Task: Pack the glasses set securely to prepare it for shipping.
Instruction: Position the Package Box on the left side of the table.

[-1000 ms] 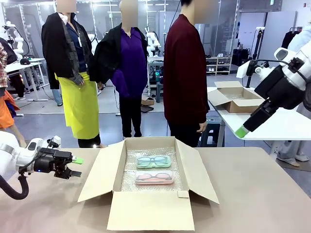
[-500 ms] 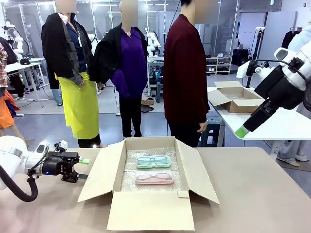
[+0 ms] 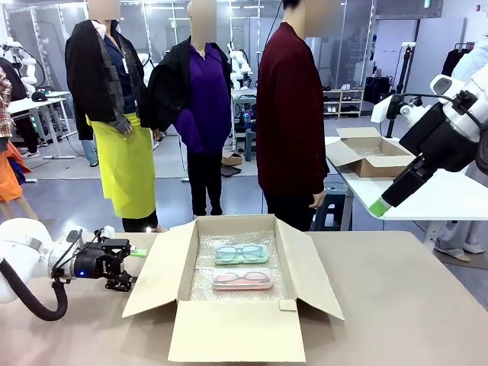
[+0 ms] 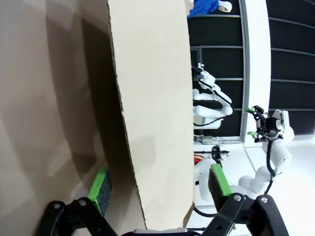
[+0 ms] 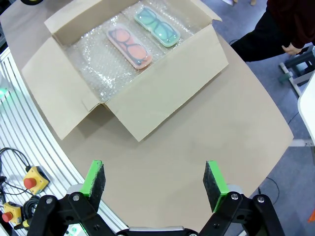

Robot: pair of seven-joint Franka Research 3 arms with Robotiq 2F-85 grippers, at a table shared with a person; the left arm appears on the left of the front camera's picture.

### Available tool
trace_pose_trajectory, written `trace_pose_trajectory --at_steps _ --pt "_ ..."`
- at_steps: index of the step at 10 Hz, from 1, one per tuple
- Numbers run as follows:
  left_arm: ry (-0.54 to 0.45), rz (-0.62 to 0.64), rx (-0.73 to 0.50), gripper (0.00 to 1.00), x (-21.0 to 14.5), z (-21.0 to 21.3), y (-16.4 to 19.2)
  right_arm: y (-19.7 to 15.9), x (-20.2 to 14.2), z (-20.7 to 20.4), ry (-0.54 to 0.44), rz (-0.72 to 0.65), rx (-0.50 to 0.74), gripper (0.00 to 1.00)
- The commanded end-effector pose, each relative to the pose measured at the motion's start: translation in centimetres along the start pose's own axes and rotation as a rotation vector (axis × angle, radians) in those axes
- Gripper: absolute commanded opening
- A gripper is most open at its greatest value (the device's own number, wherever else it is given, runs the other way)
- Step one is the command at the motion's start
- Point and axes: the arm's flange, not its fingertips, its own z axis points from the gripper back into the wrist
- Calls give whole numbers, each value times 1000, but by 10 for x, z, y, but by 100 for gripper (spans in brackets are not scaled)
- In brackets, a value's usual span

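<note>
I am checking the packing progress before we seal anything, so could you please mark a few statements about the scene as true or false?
1. The mint-green case and the pink case both lie on bubble wrap inside the cardboard box. True.
2. The pink case lies farther from the robot than the mint-green case. False: the pink one is the nearer.
3. The left gripper is open, with the edge of the box's left flap between its fingers. True.
4. The right gripper is shut on the box's right flap. False: it hangs open high above the table, apart from the box.
</note>
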Motion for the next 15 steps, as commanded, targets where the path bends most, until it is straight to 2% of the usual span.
trace_pose_trajectory --at_steps 1,2,5,6,8,9,10,15 --pt "38 35 -63 100 3 0 5 -1 2 1 1 -1 -7 100" --pt "49 24 -71 100 1 1 5 -1 2 1 1 -1 -7 100" --pt "30 -10 -75 14 -5 -1 3 -1 2 1 1 -1 -7 100" --pt "29 -18 -78 0 -7 -1 0 -1 2 1 1 -1 -7 100" --pt "24 -22 -75 0 -8 -1 -2 -1 2 1 1 -1 -7 100" --pt "20 -22 -71 5 -8 0 -2 -1 2 1 1 -1 -7 100" --pt "12 -27 -63 0 -8 2 -4 -1 2 1 1 -1 -7 100" --pt "12 -58 -73 0 -14 2 -22 -1 2 1 1 -1 -7 100"
